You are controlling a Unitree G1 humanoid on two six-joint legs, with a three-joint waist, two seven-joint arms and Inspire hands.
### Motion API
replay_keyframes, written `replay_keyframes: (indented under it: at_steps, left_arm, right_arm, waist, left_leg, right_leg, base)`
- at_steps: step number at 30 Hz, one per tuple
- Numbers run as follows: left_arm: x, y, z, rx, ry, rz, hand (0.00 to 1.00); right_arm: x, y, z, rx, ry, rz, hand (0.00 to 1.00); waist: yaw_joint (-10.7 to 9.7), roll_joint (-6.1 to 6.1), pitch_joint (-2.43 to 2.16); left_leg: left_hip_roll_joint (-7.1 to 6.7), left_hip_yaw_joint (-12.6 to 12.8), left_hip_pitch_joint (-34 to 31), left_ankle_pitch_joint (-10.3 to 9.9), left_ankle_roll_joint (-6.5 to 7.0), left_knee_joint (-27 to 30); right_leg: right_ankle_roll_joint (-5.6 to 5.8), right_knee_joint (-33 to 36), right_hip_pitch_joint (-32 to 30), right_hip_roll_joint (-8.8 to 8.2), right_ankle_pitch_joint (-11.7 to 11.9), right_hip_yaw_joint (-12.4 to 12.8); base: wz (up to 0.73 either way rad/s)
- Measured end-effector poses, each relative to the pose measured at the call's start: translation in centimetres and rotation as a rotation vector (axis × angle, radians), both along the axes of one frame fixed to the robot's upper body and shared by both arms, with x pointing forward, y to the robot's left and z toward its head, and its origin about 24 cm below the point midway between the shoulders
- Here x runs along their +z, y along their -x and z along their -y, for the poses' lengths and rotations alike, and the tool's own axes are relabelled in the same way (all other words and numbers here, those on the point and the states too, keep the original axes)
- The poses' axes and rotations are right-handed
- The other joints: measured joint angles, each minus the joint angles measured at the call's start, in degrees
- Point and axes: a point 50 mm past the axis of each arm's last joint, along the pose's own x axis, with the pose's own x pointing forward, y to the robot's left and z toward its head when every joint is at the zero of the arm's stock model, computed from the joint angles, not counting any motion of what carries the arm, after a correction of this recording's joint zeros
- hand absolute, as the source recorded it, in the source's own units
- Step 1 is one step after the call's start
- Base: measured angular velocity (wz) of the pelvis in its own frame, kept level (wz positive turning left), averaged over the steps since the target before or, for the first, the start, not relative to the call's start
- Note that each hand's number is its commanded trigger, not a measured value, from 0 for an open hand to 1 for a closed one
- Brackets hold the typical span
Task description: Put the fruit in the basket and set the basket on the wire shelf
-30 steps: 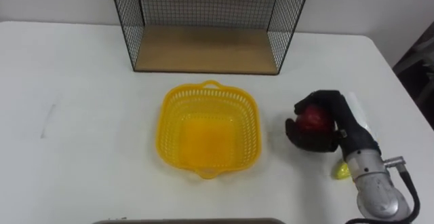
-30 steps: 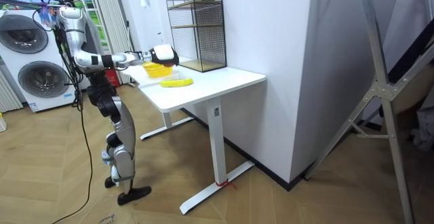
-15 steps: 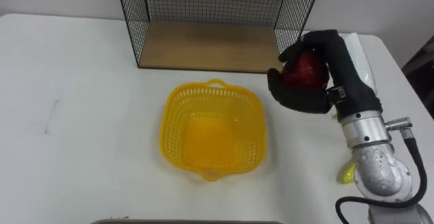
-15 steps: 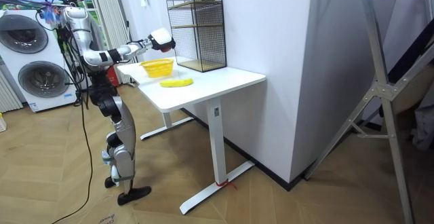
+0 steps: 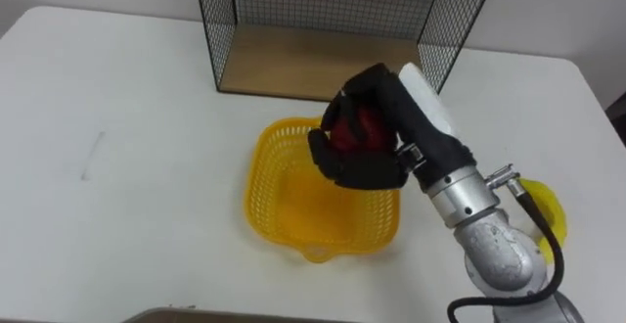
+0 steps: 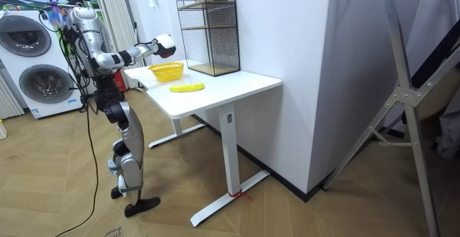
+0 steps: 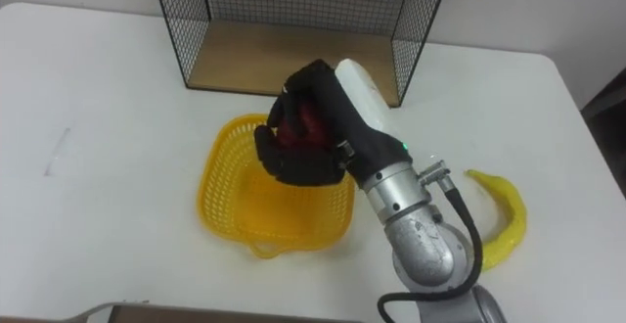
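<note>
White table (image 5: 117,88) bears a yellow basket (image 5: 282,213), and above it the right hand (image 5: 377,166) grips a red apple (image 5: 364,127).

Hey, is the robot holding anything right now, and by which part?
Yes. Its right hand holds a red fruit over the yellow basket, fingers curled round the fruit's body, enclosing most of it.

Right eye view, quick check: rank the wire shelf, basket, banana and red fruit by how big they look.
1. wire shelf, cut off by the top edge.
2. basket, partly behind the right hand.
3. banana.
4. red fruit, smallest as seen, but the hand covers most of it, so its place against the banana is unsure.
</note>
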Motion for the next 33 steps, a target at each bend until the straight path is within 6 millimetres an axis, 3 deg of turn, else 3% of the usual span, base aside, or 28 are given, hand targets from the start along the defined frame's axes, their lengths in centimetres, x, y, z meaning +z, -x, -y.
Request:
replay_keyframes:
  at_steps: [1,3,4,11,24,33]
  left_arm:
    - [0.0,0.0,0.1,-0.01,0.001,-0.001,0.0]
    - [0.0,-0.1,0.1,-0.021,0.002,-0.002,0.0]
    - [0.0,-0.2,0.1,-0.026,0.003,-0.002,0.0]
    - [0.0,-0.9,0.4,-0.054,0.008,0.011,0.0]
    - [0.1,-1.3,0.4,-0.055,0.005,0.023,0.0]
    - [0.0,-1.1,0.3,-0.053,-0.003,0.021,0.0]
  right_arm:
    - [-0.1,0.0,-0.1,0.013,0.004,-0.007,1.0]
    - [-0.2,0.1,-0.2,0.026,0.011,-0.018,0.11]
    - [-0.3,0.1,-0.2,0.035,0.017,-0.027,0.0]
    - [-0.7,0.4,-1.1,0.099,0.034,-0.062,0.0]
    - [-1.3,0.4,-1.2,0.121,0.054,-0.108,0.0]
    - [-1.4,0.2,-0.7,0.089,0.049,-0.106,0.0]
  waist:
    - [0.02,-0.02,0.11]
    - [0.02,-0.05,0.3]
    - [0.02,-0.07,0.37]
    - [1.23,0.18,0.47]
    - [1.05,0.99,0.28]
    - [0.36,0.29,0.07]
  left_leg:
    - [0.0,-0.06,-0.02,0.0,0.0,0.0]
    - [0.0,-0.22,-0.07,0.0,0.0,0.0]
    - [0.0,-0.27,-0.08,0.0,0.0,0.0]
    - [-0.01,-0.25,-0.06,0.0,0.0,0.06]
    - [-0.09,-0.21,0.01,0.03,-0.03,0.02]
    - [-0.06,0.24,0.27,0.03,-0.03,-0.12]
  right_leg:
    - [0.0,0.0,0.0,0.0,0.0,-0.02]
    - [0.0,0.0,0.02,-0.02,0.0,-0.17]
    - [0.0,0.0,0.03,-0.02,0.0,-0.24]
    - [0.0,-0.03,0.03,-0.02,0.0,-0.16]
    - [0.05,-0.74,0.5,-0.05,0.1,-0.19]
    - [0.05,-0.75,0.57,-0.02,0.1,0.03]
  base:
    - [0.04]
    - [0.03]
    - [0.0]
    - [0.0]
    - [0.0]
    - [-0.01]
